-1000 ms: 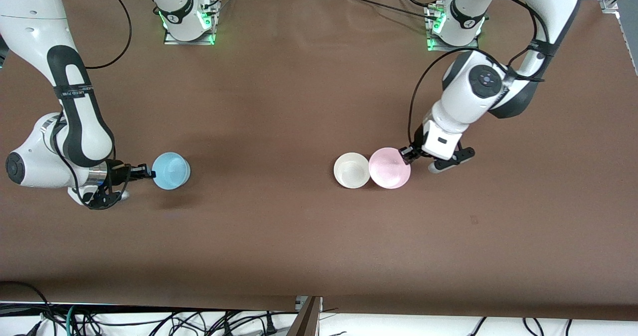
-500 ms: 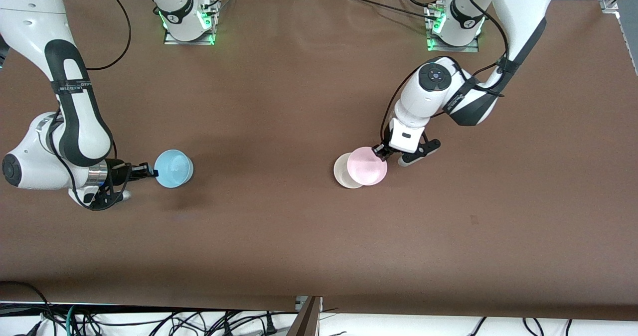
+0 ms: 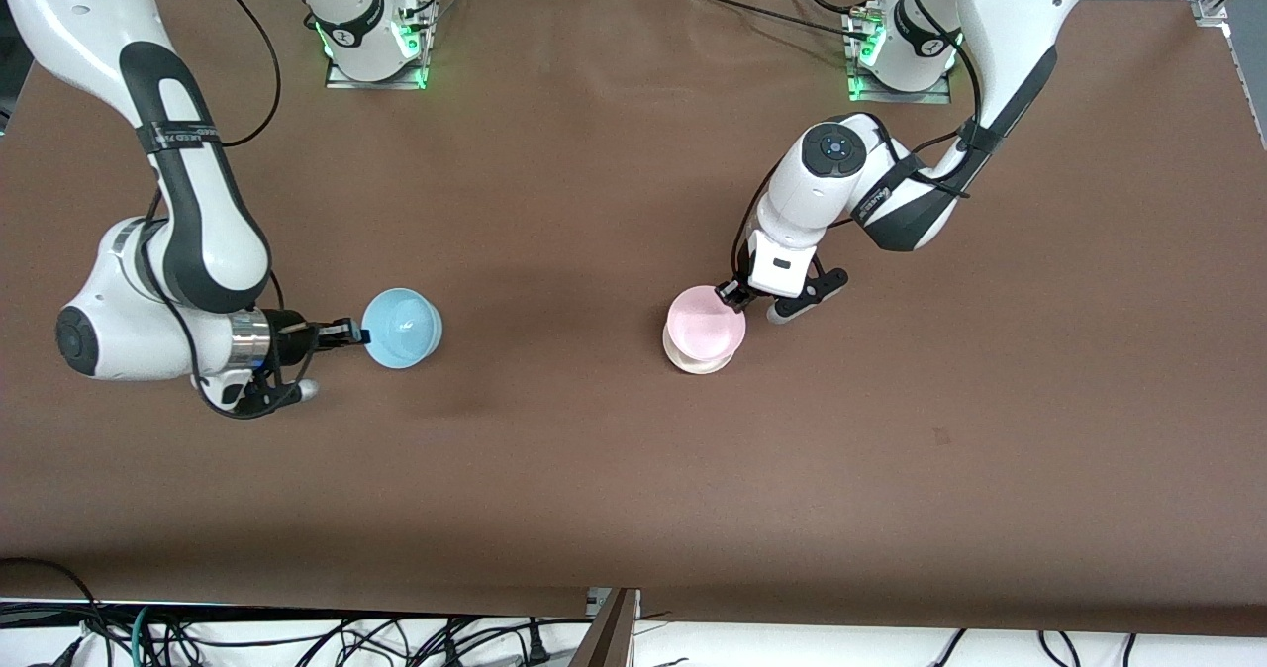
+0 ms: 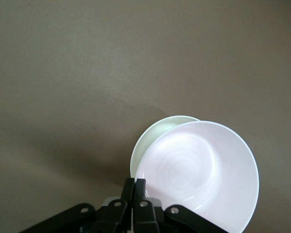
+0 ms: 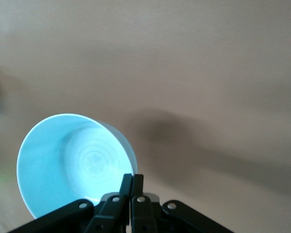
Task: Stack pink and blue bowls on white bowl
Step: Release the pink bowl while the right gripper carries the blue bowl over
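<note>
The bench (image 3: 594,469) is covered with a plain brown sheet, lightly creased near the arms' end. Two arm bases are bolted on it along that end, the right base (image 3: 374,39) and the left base (image 3: 903,53), each with green lights. The white bowl (image 3: 699,358) sits directly on the sheet, toward the left arm's end and mostly covered, and it seems to be the only loose thing resting there.

Pink bowl (image 3: 704,322), blue bowl (image 3: 400,327) and white bowl (image 4: 153,137) under the pink: smooth, faintly glossy, apparently plastic; table (image 3: 594,469) beneath: matt brown covering, slightly creased, possibly cloth.
</note>
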Robot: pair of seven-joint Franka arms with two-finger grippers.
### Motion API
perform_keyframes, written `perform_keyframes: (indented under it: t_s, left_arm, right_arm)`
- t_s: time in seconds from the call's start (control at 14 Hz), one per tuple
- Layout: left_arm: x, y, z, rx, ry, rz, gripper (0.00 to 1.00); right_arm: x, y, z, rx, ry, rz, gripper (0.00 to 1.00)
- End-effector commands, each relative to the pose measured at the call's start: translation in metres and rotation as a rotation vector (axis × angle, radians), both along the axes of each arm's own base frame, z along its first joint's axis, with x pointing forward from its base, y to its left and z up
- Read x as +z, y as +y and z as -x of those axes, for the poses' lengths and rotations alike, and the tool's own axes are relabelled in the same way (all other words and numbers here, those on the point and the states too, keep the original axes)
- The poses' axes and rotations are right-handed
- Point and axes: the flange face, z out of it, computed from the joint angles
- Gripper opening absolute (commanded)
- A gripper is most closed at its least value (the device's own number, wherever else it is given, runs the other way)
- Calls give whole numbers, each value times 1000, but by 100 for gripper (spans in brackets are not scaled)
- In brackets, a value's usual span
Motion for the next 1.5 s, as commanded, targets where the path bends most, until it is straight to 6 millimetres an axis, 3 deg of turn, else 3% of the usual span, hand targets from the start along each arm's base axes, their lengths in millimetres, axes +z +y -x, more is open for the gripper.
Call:
perform_keyframes:
  t_s: [0.0,0.43,1.14,1.21,1.29,1.43]
  left_arm:
    - [-8,-6,-2,8,1,-2,0]
    - [-29,-7,2,17,-43,-57,0]
    - [-30,-11,-9,59,-66,-38,0]
    - [-31,-11,-11,61,-65,-38,9]
    - [-31,-9,-12,65,-65,-37,27]
    - [-31,-10,-12,62,-66,-37,46]
  right_arm:
    - [18,30,-3,-41,15,1,0]
    - [29,108,5,-122,40,52,0]
    - [36,174,12,-281,13,102,0]
    - [35,179,13,-290,11,116,0]
    - [35,182,15,-296,10,124,0]
    - [35,189,17,-284,7,129,0]
